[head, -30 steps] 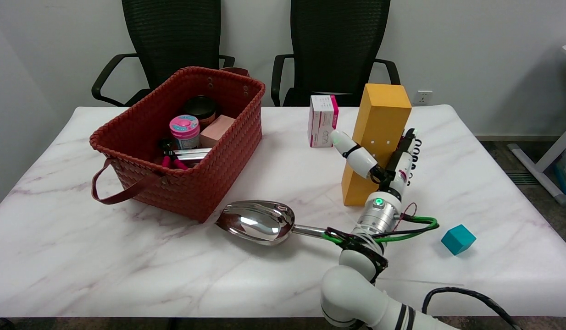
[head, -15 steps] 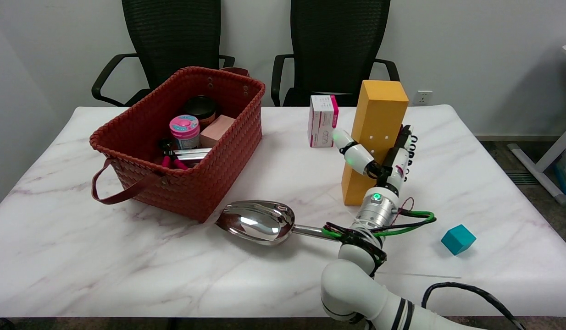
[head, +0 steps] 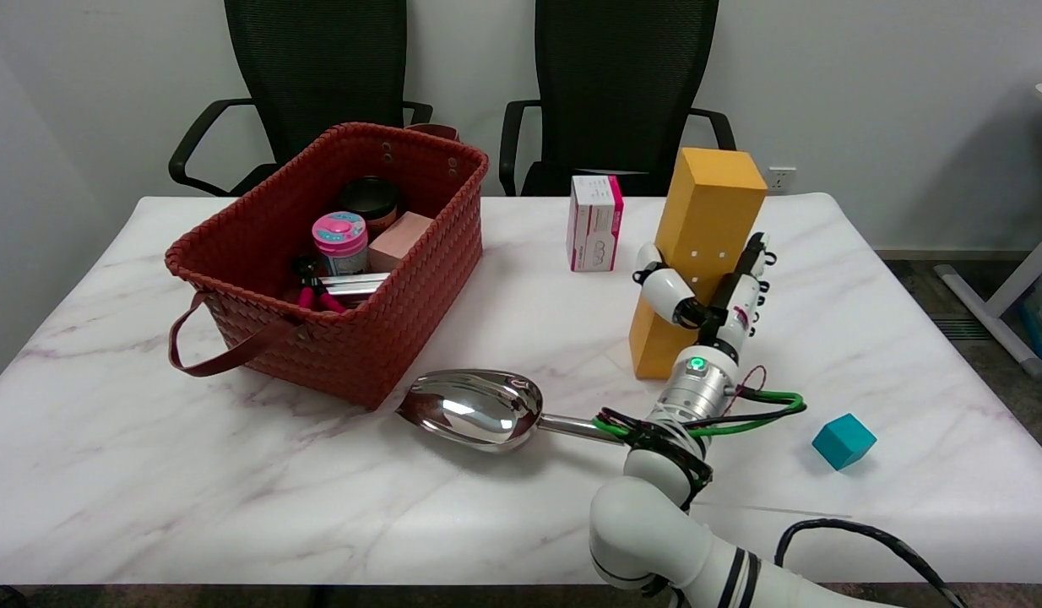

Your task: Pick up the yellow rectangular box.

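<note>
Head view shows the right robot hand (head: pixel 708 291) clasping the tall yellow rectangular box (head: pixel 697 257) from its near side, thumb left, fingers right. Its long axis leans right, lower end touching the white marble table (head: pixel 234 473), so lifting goes upward.

The white marbled surface (head: pixel 149 473) carries a red woven basket (head: pixel 360 338), a steel scoop (head: pixel 479 409), a pink-and-white carton (head: pixel 594 223), a teal cube (head: pixel 843 441) (near the right edge) and the tilted yellow rectangular box (head: pixel 698 253).

Shiny mirror-finish metal scoop (head: pixel 474 408), woven matt red-brown basket (head: pixel 386 329), glossy white marble-look tabletop (head: pixel 149 473), matt yellow rectangular box (head: pixel 698 253) that looks like cardboard.
</note>
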